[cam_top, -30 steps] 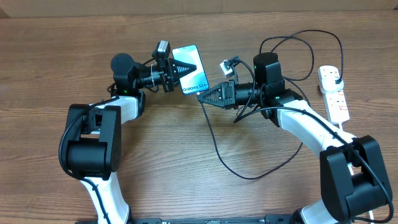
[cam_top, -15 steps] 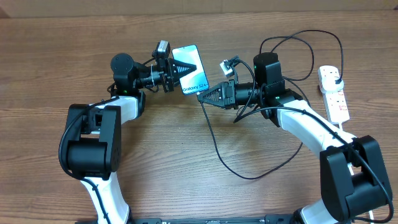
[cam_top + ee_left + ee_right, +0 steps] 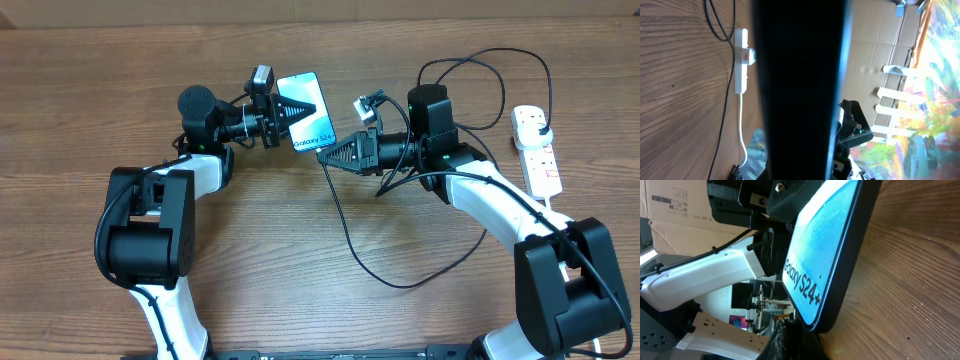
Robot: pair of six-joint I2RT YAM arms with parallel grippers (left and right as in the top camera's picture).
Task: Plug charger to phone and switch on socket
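The phone (image 3: 305, 112) shows its lit screen with dark text near the near end, and my left gripper (image 3: 297, 110) is shut on its left edge. In the left wrist view the phone (image 3: 800, 90) is a dark slab filling the middle and hiding the fingers. My right gripper (image 3: 324, 155) is shut on the connector end of the charger (image 3: 345, 230), right at the phone's near end. In the right wrist view the phone (image 3: 825, 250) fills the centre, with the dark fingertips (image 3: 802, 340) just under its end. The white socket (image 3: 535, 150) lies at the far right with a white plug (image 3: 541, 124) in it.
The black cable loops across the table in front of the right arm and again behind it (image 3: 500, 60). The socket (image 3: 741, 60) and its white cord (image 3: 741, 130) also show in the left wrist view. Cardboard boxes (image 3: 675, 210) stand beyond the table's edge.
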